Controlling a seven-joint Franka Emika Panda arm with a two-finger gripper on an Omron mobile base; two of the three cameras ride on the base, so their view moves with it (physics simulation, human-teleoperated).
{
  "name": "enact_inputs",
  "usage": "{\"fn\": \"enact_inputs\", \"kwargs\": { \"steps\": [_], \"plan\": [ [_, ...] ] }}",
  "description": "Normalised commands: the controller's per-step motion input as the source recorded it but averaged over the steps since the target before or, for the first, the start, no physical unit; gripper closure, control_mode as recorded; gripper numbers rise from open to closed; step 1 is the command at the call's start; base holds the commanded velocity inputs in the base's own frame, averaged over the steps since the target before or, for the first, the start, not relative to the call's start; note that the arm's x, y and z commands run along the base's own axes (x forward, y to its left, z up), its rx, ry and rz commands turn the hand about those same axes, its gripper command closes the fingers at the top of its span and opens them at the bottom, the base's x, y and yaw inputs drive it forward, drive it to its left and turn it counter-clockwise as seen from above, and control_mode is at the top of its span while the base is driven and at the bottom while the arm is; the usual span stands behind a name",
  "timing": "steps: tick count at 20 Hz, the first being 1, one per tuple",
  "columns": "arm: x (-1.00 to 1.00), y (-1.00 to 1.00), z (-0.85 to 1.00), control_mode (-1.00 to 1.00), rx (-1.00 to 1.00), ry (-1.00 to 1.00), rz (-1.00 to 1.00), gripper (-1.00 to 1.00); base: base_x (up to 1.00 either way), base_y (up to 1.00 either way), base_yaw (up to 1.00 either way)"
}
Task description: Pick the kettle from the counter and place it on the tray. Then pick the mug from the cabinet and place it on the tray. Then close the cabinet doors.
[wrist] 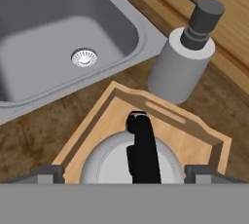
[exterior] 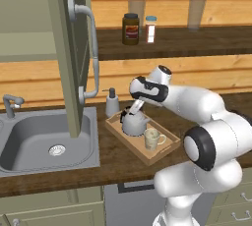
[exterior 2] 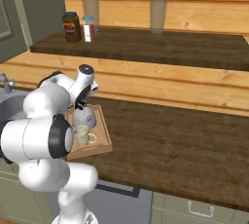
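Over the tray, pincer [wrist: 124,174] spread wide above the kettle [exterior: 134,123]

Nearest, mug [exterior: 153,139] and kettle both sit on the tray [exterior: 147,155]; the open cabinet door [exterior: 69,53] hangs to the arm's left, over the sink [exterior: 29,139], handle [exterior: 91,55] facing the arm

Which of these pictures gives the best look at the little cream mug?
The left base view: the mug stands in full sight on the tray, in front of the kettle, its loop handle plain. The right base view shows it too, but the arm's white elbow is right beside it.
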Motion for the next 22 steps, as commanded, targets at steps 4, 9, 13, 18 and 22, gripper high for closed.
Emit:
{"fn": "enact_inputs", "kwargs": {
  "steps": [4, 9, 13, 18, 22],
  "plan": [
    [-0.51, 0.0, 0.36, -1.0, 0.0, 0.0, -0.06, -1.0, 0.0, 0.0, 0.0],
    [-0.82, 0.0, 0.23, -1.0, 0.0, -0.01, -0.11, -1.0, 0.0, 0.0, 0.0],
    [-0.8, 0.0, 0.32, -1.0, 0.01, 0.0, -0.18, -1.0, 0.0, 0.0, 0.0],
    [-0.65, 0.0, 0.52, -1.0, 0.0, 0.0, -0.19, -1.0, 0.0, 0.0, 0.0],
    [-0.65, 0.0, 0.5, -1.0, 0.0, 0.0, -0.16, -1.0, 0.0, 0.0, 0.0]
  ]
}}
